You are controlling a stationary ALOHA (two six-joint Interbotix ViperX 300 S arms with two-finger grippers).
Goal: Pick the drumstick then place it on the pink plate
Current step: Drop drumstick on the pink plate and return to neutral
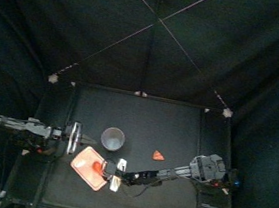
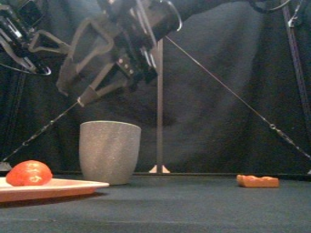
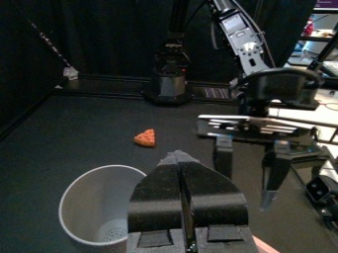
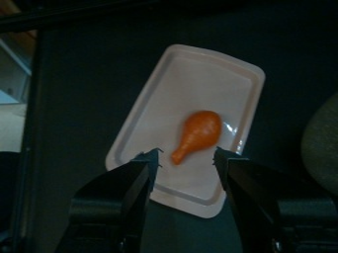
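The orange drumstick (image 4: 197, 134) lies on the pink plate (image 4: 175, 87), thin end toward my right gripper (image 4: 188, 174). That gripper is open, hovers just above the plate's near edge and holds nothing. From above, the drumstick (image 1: 92, 167) shows on the plate (image 1: 82, 154) at the table's front left, with the right gripper (image 1: 113, 177) beside it. At table height the drumstick (image 2: 29, 173) rests on the plate (image 2: 67, 187) while the right gripper (image 2: 104, 84) hangs above. My left gripper (image 3: 189, 203) is shut and empty, over the grey cup's near side.
The tall grey speckled cup (image 1: 113, 137) stands behind the plate, mid-table. A small orange toy food (image 1: 159, 155) lies to its right, also seen low at the right as the toy (image 2: 256, 180). The left arm (image 1: 23, 125) stays at the left.
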